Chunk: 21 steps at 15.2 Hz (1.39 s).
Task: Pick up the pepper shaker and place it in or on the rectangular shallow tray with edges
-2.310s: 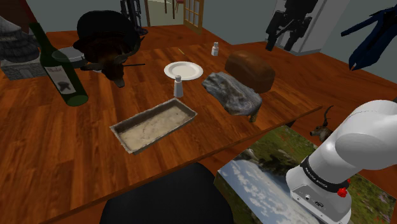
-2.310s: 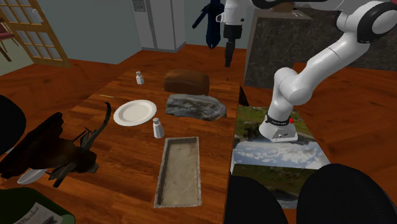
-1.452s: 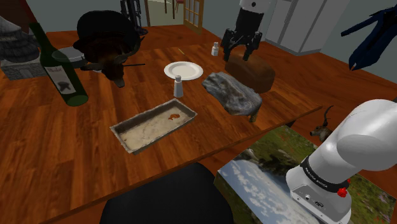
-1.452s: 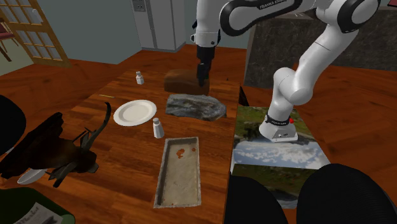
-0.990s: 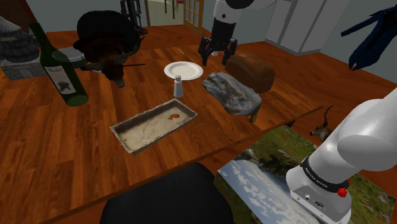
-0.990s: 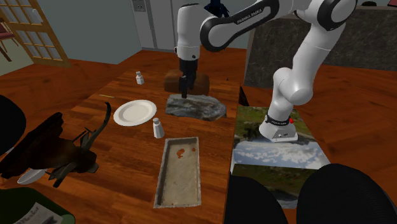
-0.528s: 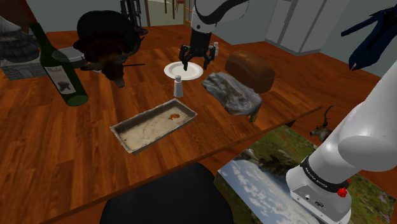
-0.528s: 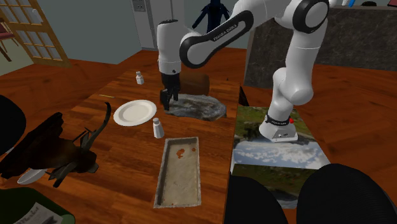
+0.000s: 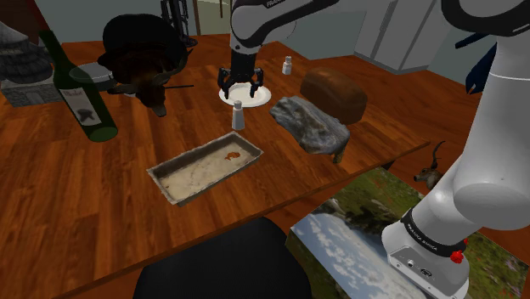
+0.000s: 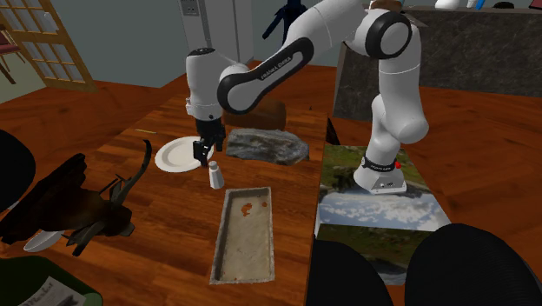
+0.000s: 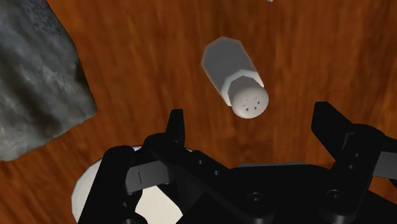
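A small white pepper shaker (image 9: pixel 238 115) with a holed cap stands upright on the wooden table, between a white plate (image 9: pixel 255 95) and the tray. It also shows as the shaker (image 10: pixel 215 175) and the shaker (image 11: pixel 234 79). The rectangular grey tray (image 9: pixel 180 194) with raised edges lies nearer the table's front, holding a pale filling with a red-brown spot; the same tray (image 10: pixel 220 235) appears in the second exterior view. My black gripper (image 9: pixel 240 85) hangs open just above the shaker, over the plate's edge. Its fingers (image 11: pixel 175 127) stand wide apart and touch nothing. The gripper (image 10: pixel 204 149) holds nothing.
A grey rock (image 9: pixel 310 123) and a brown loaf (image 9: pixel 335 92) lie to the shoulder view's right of the shaker. A second shaker (image 9: pixel 288 65) stands farther back. A green bottle (image 9: pixel 76 89) and a dark animal figure (image 9: pixel 144 55) occupy the left.
The arm has swung from beside the loaf toward the shoulder view's left and come down over the plate and shaker. The fingers stayed open; the shaker has not moved.
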{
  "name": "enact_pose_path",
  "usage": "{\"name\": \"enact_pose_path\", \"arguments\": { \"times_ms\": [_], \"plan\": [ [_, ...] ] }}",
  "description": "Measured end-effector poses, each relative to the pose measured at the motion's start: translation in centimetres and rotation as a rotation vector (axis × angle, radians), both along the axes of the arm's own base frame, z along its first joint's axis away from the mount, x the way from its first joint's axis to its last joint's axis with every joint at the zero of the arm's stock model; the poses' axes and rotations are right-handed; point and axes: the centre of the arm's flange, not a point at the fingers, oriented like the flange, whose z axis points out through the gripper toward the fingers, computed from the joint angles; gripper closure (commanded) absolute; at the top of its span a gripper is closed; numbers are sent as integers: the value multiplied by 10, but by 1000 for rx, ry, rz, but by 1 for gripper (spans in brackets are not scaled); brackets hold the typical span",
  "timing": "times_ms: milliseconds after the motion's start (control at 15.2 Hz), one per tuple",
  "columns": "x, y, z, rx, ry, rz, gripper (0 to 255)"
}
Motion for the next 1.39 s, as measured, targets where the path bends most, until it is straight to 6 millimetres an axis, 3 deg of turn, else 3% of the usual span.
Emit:
{"name": "enact_pose_path", "arguments": {
  "times_ms": [396, 792, 858, 1386],
  "plan": [
    [2, 4, -31, 0, -1, -1, 0],
    [4, 4, -35, 0, -1, -1, 0],
    [4, 4, -35, 0, -1, -1, 255],
    [4, 4, -35, 0, -1, -1, 255]
  ]
}}
